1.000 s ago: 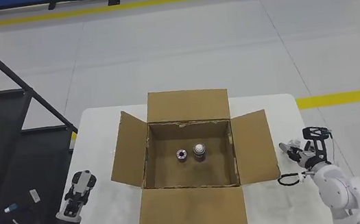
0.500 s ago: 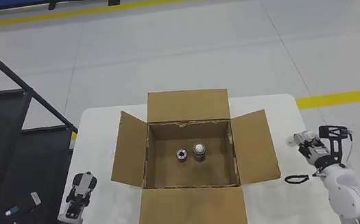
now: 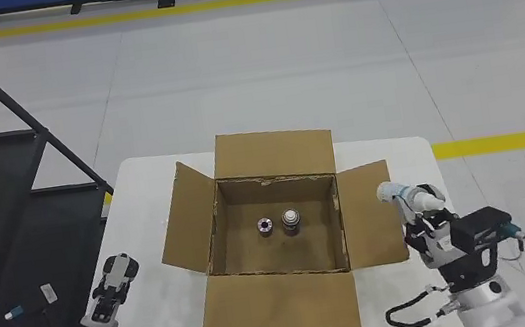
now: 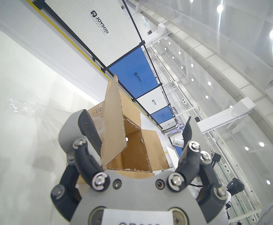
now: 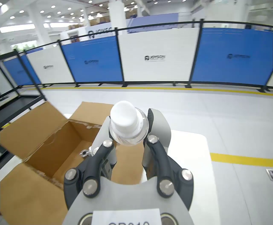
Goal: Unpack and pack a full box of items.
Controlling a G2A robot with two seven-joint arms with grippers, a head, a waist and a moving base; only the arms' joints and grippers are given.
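- Top view: right jaws pinch a white-capped bottle (image 3: 400,194) over the right flap of the cardboard box (image 3: 280,305), cap pointing away from the opening.
- Left wrist view: left jaws spread, empty, near the left flap.
- Right wrist view: the bottle's length runs along the jaws.

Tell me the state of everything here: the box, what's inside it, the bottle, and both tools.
Box: open, all four flaps folded outward.
Two small items: inside, on the box floor.
Bottle: capped, gripped.
Right tool: shut on the bottle.
Left tool: open, empty.
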